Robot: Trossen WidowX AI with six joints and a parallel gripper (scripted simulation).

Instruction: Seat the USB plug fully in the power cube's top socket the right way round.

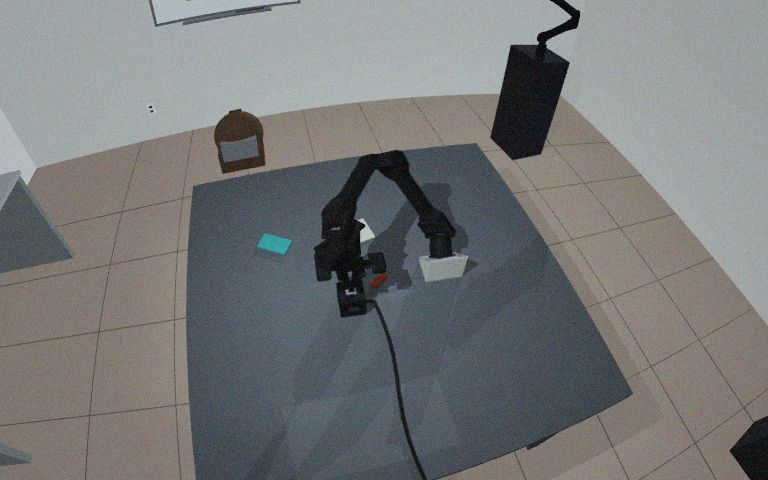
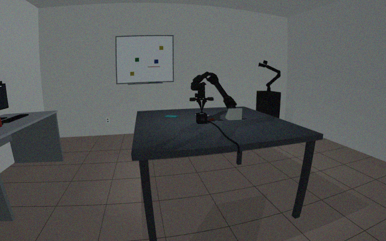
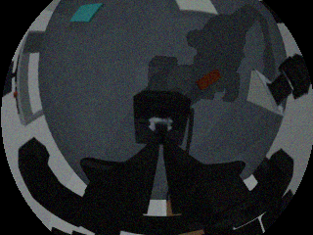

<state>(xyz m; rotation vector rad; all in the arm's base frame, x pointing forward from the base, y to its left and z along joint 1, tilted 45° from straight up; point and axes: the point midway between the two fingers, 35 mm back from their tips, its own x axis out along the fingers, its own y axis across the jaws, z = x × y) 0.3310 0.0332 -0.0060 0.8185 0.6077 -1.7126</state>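
The black power cube (image 1: 352, 306) (image 2: 201, 118) (image 3: 161, 104) stands on the dark table (image 1: 245, 356) (image 2: 165, 134), with a black cable (image 1: 397, 380) (image 2: 224, 134) (image 3: 191, 127) leading from its side. A pale patch shows on its top around the fingertips. My gripper (image 1: 350, 286) (image 2: 201, 112) (image 3: 160, 139) points down at the top of the cube, with its fingertips close together, shut on the small dark USB plug. The plug is mostly hidden by the fingertips. How deep it sits and which way round it faces cannot be told.
An orange-red block (image 1: 378, 280) (image 2: 211, 119) (image 3: 208, 79) lies close beside the cube, towards the white arm base (image 1: 444, 268) (image 2: 233, 114). A teal flat box (image 1: 274, 243) (image 2: 171, 116) (image 3: 87, 12) and a white piece (image 1: 365, 230) (image 3: 198, 5) lie farther back.
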